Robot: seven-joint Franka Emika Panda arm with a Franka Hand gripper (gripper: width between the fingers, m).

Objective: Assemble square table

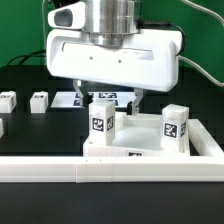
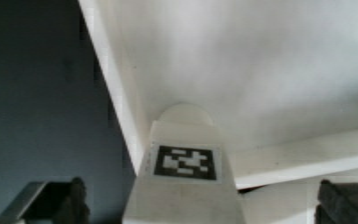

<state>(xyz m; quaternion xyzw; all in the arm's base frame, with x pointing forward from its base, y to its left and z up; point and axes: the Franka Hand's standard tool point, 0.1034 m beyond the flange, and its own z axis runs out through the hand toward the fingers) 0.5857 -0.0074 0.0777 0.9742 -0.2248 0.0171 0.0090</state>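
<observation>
Beneath the hand [image 1: 108, 98] stands a blocky white leg [image 1: 101, 118].

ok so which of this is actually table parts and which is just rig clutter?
Job: table top; two legs upright on it; two loose legs at the exterior view's left.
Lying about: border rail; marker board.

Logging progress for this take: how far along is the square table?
Looks done: first upright leg and second upright leg stand on the table top; how firmly is unclear. In hand: nothing; the open pincer straddles the first. Left: two loose legs at the exterior view's left.
</observation>
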